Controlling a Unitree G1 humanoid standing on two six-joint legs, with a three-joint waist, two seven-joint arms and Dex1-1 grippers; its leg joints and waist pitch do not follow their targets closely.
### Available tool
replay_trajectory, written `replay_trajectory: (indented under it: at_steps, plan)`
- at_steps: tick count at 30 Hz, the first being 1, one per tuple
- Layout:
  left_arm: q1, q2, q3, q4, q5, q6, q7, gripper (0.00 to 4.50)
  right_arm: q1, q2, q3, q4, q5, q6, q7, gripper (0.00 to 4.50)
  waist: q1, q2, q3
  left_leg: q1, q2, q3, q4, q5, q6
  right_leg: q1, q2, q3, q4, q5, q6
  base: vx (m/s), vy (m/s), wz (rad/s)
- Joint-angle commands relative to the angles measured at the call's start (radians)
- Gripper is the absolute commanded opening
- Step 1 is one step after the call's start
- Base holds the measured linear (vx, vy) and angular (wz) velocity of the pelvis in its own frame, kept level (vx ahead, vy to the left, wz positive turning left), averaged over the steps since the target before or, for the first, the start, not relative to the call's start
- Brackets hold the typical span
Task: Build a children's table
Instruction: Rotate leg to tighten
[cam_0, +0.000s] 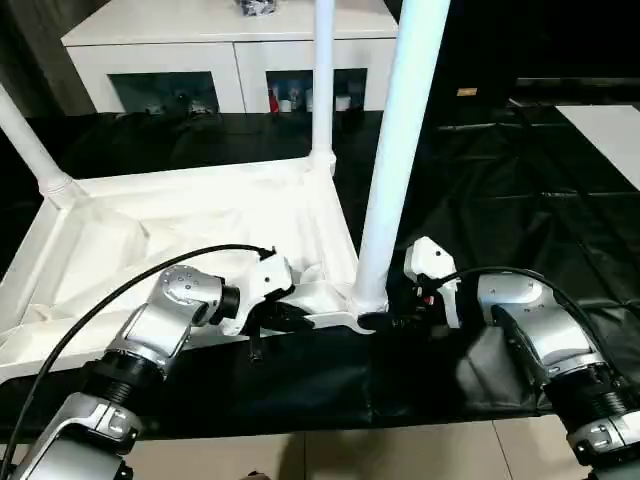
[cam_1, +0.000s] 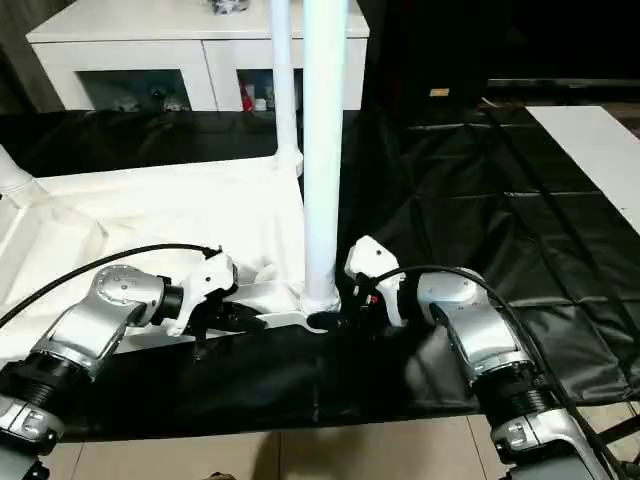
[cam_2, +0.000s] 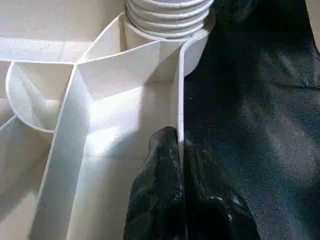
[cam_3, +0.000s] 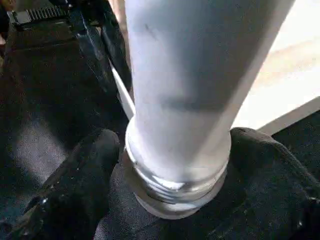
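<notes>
- Our left gripper (cam_2: 181, 150) pinches the thin rim wall of the table top (cam_0: 200, 225), one finger on each side, right by the near corner socket.
- Our right gripper (cam_3: 172, 165) has its fingers (cam_3: 90, 165) closed around the threaded base of the near leg (cam_0: 400, 150).
- Top lies ribs-up on the black-covered table (cam_0: 500, 200); two more legs already stand in it.
- Looks like light, stiff, slick plastic, so we'd grip the leg low.

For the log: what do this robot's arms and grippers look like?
Both forearms are silver metal with black ribbed collars near the picture's lower edge. Each wrist carries a white housing, and a black cable loops over each arm. The left gripper and right gripper have black fingers.
</notes>
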Motion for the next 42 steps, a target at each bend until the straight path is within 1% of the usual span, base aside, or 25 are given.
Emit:
replay_trajectory:
  at_steps: [1, 2, 4, 9, 13, 16, 19, 20, 21, 23, 24, 25, 26, 27, 28, 29, 30, 32, 34, 36, 37, 38, 39, 41, 42]
  plan:
    - [-0.001, -0.008, -0.015, -0.033, -0.025, -0.011, -0.028, 0.0, -0.022, 0.006, -0.002, 0.001, 0.001, -0.009, 0.009, 3.51, 0.0, -0.017, -0.068, 0.013, 0.081, -0.032, -0.06, -0.054, 0.126, 0.042, -0.083, 0.048, -0.051, 0.018, -0.301, 0.0, 0.0, 0.0]
    - [-0.001, -0.008, -0.015, -0.033, -0.025, -0.011, -0.028, 0.0, -0.022, 0.006, -0.002, 0.001, 0.001, -0.009, 0.009, 3.51, 0.001, -0.017, -0.068, 0.013, 0.082, -0.033, -0.061, -0.056, 0.125, 0.043, -0.083, 0.048, -0.051, 0.012, -0.299, 0.0, 0.0, 0.0]
    - [-0.001, -0.008, -0.016, -0.032, -0.025, -0.011, -0.028, 0.0, -0.023, 0.006, -0.002, 0.006, 0.004, -0.009, 0.015, 3.21, 0.002, -0.017, -0.068, 0.015, 0.083, -0.033, -0.061, -0.058, 0.122, 0.042, -0.083, 0.048, -0.051, 0.005, -0.297, 0.0, 0.0, 0.0]
    - [-0.002, -0.008, -0.017, -0.029, -0.029, -0.006, -0.036, 0.0, -0.027, 0.011, -0.009, 0.018, 0.014, -0.008, 0.018, 2.8, 0.005, -0.017, -0.069, 0.015, 0.082, -0.032, -0.06, -0.056, 0.122, 0.041, -0.083, 0.048, -0.051, 0.009, -0.297, 0.0, 0.0, 0.0]
    - [0.001, -0.011, -0.013, -0.03, -0.038, -0.001, -0.038, 0.0, -0.027, 0.021, -0.019, 0.024, 0.023, -0.005, 0.013, 2.71, 0.009, -0.017, -0.07, 0.015, 0.082, -0.032, -0.059, -0.055, 0.119, 0.041, -0.083, 0.048, -0.049, 0.008, -0.297, 0.0, 0.0, 0.0]
    - [0.003, -0.033, -0.003, -0.029, -0.046, 0.023, -0.009, 0.0, -0.022, 0.056, -0.046, 0.037, 0.019, -0.003, -0.074, 2.69, 0.008, -0.018, -0.069, 0.013, 0.081, -0.032, -0.059, -0.052, 0.118, 0.041, -0.084, 0.048, -0.049, 0.01, -0.299, 0.0, 0.0, 0.0]
    - [-0.005, -0.064, 0.002, -0.01, -0.036, 0.033, 0.042, 0.0, -0.029, 0.097, -0.064, 0.069, -0.01, -0.001, -0.196, 2.69, -0.004, -0.02, -0.066, 0.012, 0.079, -0.034, -0.063, -0.08, 0.097, 0.042, -0.085, 0.049, -0.054, -0.034, -0.294, 0.0, 0.0, 0.0]
    - [-0.022, -0.111, 0.014, 0.027, -0.025, 0.041, 0.12, 0.0, -0.038, 0.15, -0.096, 0.1, -0.021, 0.019, -0.326, 2.69, -0.012, -0.016, -0.065, 0.013, 0.08, -0.034, -0.064, -0.089, 0.089, 0.038, -0.084, 0.051, -0.056, -0.046, -0.294, 0.0, 0.0, 0.0]
    - [-0.026, -0.12, 0.016, 0.035, -0.023, 0.042, 0.135, 0.0, -0.04, 0.161, -0.103, 0.105, -0.023, 0.024, -0.352, 2.69, -0.018, -0.017, -0.063, 0.014, 0.079, -0.034, -0.065, -0.092, 0.081, 0.037, -0.081, 0.051, -0.059, -0.054, -0.293, 0.0, 0.0, 0.0]
    - [-0.041, -0.153, 0.023, 0.063, -0.015, 0.05, 0.188, 0.0, -0.046, 0.197, -0.123, 0.122, -0.029, 0.039, -0.434, 2.69, -0.026, -0.019, -0.064, 0.014, 0.076, -0.036, -0.067, -0.113, 0.055, 0.042, -0.083, 0.051, -0.062, -0.083, -0.285, 0.0, 0.0, 0.0]
    - [-0.045, -0.161, 0.025, 0.071, -0.012, 0.054, 0.201, 0.0, -0.048, 0.206, -0.127, 0.127, -0.034, 0.041, -0.454, 2.69, -0.027, -0.019, -0.063, 0.013, 0.075, -0.036, -0.067, -0.119, 0.055, 0.043, -0.085, 0.052, -0.064, -0.088, -0.284, 0.0, 0.0, 0.0]
    - [-0.074, -0.21, 0.033, 0.12, 0.009, 0.072, 0.299, 0.0, -0.061, 0.243, -0.137, 0.15, -0.067, 0.055, -0.573, 2.68, -0.029, -0.015, -0.063, 0.014, 0.073, -0.034, -0.065, -0.122, 0.055, 0.039, -0.083, 0.054, -0.065, -0.098, -0.279, 0.0, 0.0, 0.0]
    - [-0.113, -0.268, 0.046, 0.18, 0.032, 0.098, 0.418, 0.0, -0.078, 0.286, -0.15, 0.175, -0.1, 0.077, -0.707, 2.68, -0.033, -0.017, -0.061, 0.016, 0.072, -0.033, -0.067, -0.121, 0.047, 0.038, -0.079, 0.054, -0.068, -0.106, -0.274, 0.0, 0.0, 0.0]
    - [-0.123, -0.282, 0.051, 0.195, 0.036, 0.105, 0.449, 0.0, -0.083, 0.295, -0.152, 0.182, -0.11, 0.079, -0.74, 2.68, -0.035, -0.017, -0.06, 0.018, 0.071, -0.034, -0.068, -0.126, 0.04, 0.036, -0.079, 0.054, -0.072, -0.122, -0.271, 0.0, 0.0, 0.0]
    - [-0.145, -0.31, 0.062, 0.226, 0.045, 0.121, 0.514, 0.0, -0.095, 0.312, -0.155, 0.197, -0.131, 0.082, -0.808, 2.68, -0.034, -0.017, -0.062, 0.018, 0.07, -0.034, -0.068, -0.132, 0.028, 0.04, -0.082, 0.054, -0.073, -0.143, -0.265, 0.0, 0.0, 0.0]
    - [-0.159, -0.326, 0.067, 0.247, 0.051, 0.119, 0.556, 0.0, -0.105, 0.321, -0.152, 0.209, -0.143, 0.085, -0.842, 2.68, -0.032, -0.016, -0.064, 0.018, 0.071, -0.036, -0.068, -0.127, 0.025, 0.042, -0.083, 0.054, -0.073, -0.132, -0.26, 0.0, 0.0, 0.0]
    - [-0.169, -0.336, 0.071, 0.262, 0.058, 0.113, 0.577, 0.0, -0.112, 0.329, -0.15, 0.22, -0.151, 0.085, -0.863, 2.68, -0.033, -0.017, -0.065, 0.017, 0.071, -0.035, -0.067, -0.122, 0.029, 0.042, -0.083, 0.054, -0.072, -0.118, -0.261, 0.0, 0.0, 0.0]
    - [-0.195, -0.366, 0.075, 0.307, 0.079, 0.092, 0.633, 0.0, -0.134, 0.356, -0.142, 0.252, -0.177, 0.079, -0.925, 2.68, -0.033, -0.018, -0.067, 0.012, 0.066, -0.034, -0.063, -0.096, 0.06, 0.044, -0.082, 0.054, -0.071, -0.071, -0.263, 0.0, 0.0, 0.0]
    - [-0.207, -0.377, 0.063, 0.327, 0.095, 0.074, 0.647, 0.0, -0.141, 0.372, -0.126, 0.258, -0.186, 0.063, -0.923, 2.68, -0.029, -0.018, -0.066, 0.01, 0.065, -0.034, -0.062, -0.095, 0.077, 0.046, -0.084, 0.053, -0.073, -0.077, -0.257, 0.0, 0.0, 0.0]
    - [-0.216, -0.385, 0.056, 0.341, 0.104, 0.061, 0.643, 0.0, -0.135, 0.376, -0.093, 0.243, -0.205, 0.034, -0.894, 2.68, -0.027, -0.018, -0.066, 0.011, 0.067, -0.034, -0.063, -0.103, 0.083, 0.045, -0.084, 0.052, -0.074, -0.093, -0.25, 0.0, 0.0, 0.0]
    - [-0.217, -0.386, 0.056, 0.344, 0.105, 0.059, 0.642, 0.0, -0.135, 0.377, -0.089, 0.241, -0.208, 0.03, -0.892, 3.23, -0.027, -0.017, -0.065, 0.012, 0.068, -0.035, -0.064, -0.109, 0.082, 0.044, -0.083, 0.052, -0.074, -0.1, -0.249, 0.0, 0.0, 0.0]
    - [-0.219, -0.387, 0.054, 0.349, 0.106, 0.055, 0.64, 0.0, -0.133, 0.378, -0.093, 0.238, -0.206, 0.028, -0.889, 3.23, -0.027, -0.017, -0.064, 0.013, 0.069, -0.035, -0.066, -0.12, 0.08, 0.042, -0.083, 0.052, -0.076, -0.11, -0.249, 0.0, 0.0, 0.0]
    - [-0.201, -0.366, 0.034, 0.327, 0.106, 0.041, 0.589, 0.0, -0.112, 0.357, -0.117, 0.198, -0.154, 0.028, -0.818, 3.37, -0.026, -0.016, -0.064, 0.013, 0.07, -0.036, -0.066, -0.128, 0.08, 0.043, -0.084, 0.052, -0.077, -0.118, -0.248, 0.0, 0.0, 0.0]
    - [-0.182, -0.341, 0.012, 0.306, 0.106, 0.025, 0.534, 0.0, -0.099, 0.328, -0.132, 0.174, -0.115, 0.029, -0.754, 3.4, -0.024, -0.016, -0.064, 0.012, 0.072, -0.037, -0.067, -0.139, 0.082, 0.045, -0.085, 0.053, -0.076, -0.119, -0.241, 0.0, 0.0, 0.0]
    - [-0.175, -0.331, 0.004, 0.3, 0.106, 0.018, 0.512, 0.0, -0.097, 0.316, -0.136, 0.17, -0.106, 0.03, -0.736, 3.55, -0.023, -0.017, -0.065, 0.011, 0.072, -0.037, -0.066, -0.131, 0.086, 0.046, -0.085, 0.052, -0.074, -0.101, -0.245, 0.0, 0.0, 0.0]
